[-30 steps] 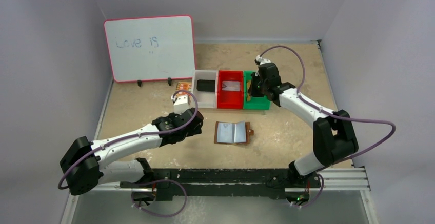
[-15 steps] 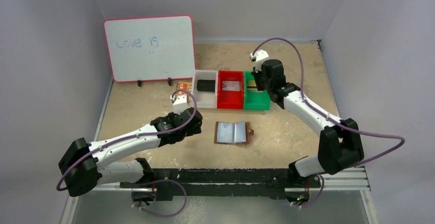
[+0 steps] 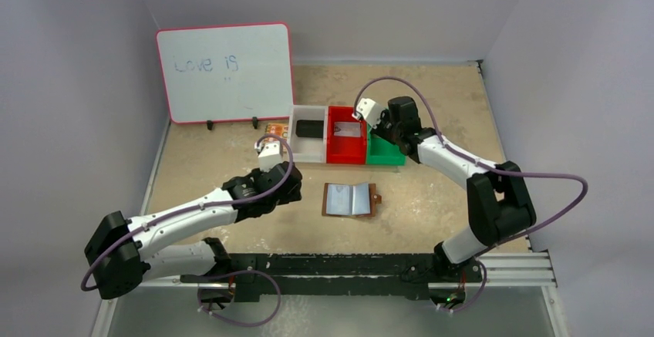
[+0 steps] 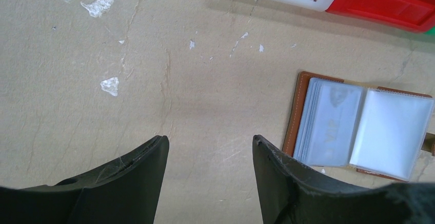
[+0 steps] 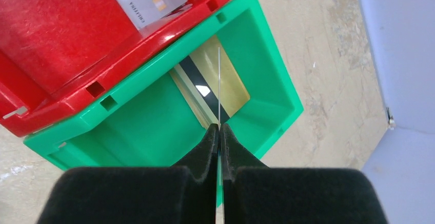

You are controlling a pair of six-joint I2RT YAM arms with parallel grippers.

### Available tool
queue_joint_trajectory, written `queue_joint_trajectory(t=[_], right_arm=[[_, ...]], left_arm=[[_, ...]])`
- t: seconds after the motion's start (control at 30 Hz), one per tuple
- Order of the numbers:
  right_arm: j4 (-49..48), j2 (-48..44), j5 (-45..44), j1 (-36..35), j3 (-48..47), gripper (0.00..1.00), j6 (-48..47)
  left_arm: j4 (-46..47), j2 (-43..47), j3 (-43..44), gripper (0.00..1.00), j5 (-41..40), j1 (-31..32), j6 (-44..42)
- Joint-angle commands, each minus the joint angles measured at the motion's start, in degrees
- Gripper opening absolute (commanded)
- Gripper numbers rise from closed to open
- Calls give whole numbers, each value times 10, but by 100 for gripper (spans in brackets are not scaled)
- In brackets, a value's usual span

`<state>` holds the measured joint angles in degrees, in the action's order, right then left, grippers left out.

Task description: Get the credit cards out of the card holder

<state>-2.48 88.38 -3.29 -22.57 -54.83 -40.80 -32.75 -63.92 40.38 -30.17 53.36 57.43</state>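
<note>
On the tan surface point(image 3: 432, 98), the right gripper point(image 5: 219, 127) hangs over the green bin point(image 5: 143, 126), clamped tight on a thin credit card point(image 5: 219, 80) seen edge-on. The brown card holder point(image 3: 351, 199) lies open nearer the front edge. The left gripper point(image 4: 209, 142) hovers beside it, jaws apart, empty.

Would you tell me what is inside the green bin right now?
A gold card with a black stripe lies in the green bin. The right gripper, shut on a thin card seen edge-on, hides part of the bin's floor.
</note>
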Motion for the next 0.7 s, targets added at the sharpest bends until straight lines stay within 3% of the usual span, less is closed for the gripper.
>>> queue_joint_trajectory(t=[0.0,0.33,0.67], right_arm=[[-16,6,48,5,-1,0,-75],[-45,82,15,23,-52,0,-122],[-31,97,11,23,-74,0,-161]], left_arm=[[-13,20,11,61,-11,-2,-13],[-37,31,18,61,-23,-2,3],[-78,83,6,64,-63,-2,-6]])
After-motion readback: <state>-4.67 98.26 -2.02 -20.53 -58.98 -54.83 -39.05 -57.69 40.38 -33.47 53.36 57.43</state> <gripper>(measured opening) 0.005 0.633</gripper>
